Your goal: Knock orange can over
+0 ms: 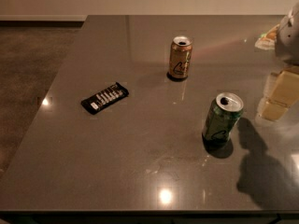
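Observation:
The orange can point(180, 57) stands upright on the grey table point(140, 162), towards the far middle. It is orange-gold with a silver top and a dark curly logo. My gripper point(279, 97) shows at the right edge as pale yellowish parts under a grey-white arm point(289, 31). It is to the right of the orange can and a little nearer, well apart from it. It touches nothing that I can see.
A green can point(222, 117) stands upright between my gripper and the table's front, close to the gripper's left. A flat black snack wrapper point(104, 97) lies on the left part of the table. The pale thing at the far right is one of my gripper's fingers. Floor lies beyond the left edge.

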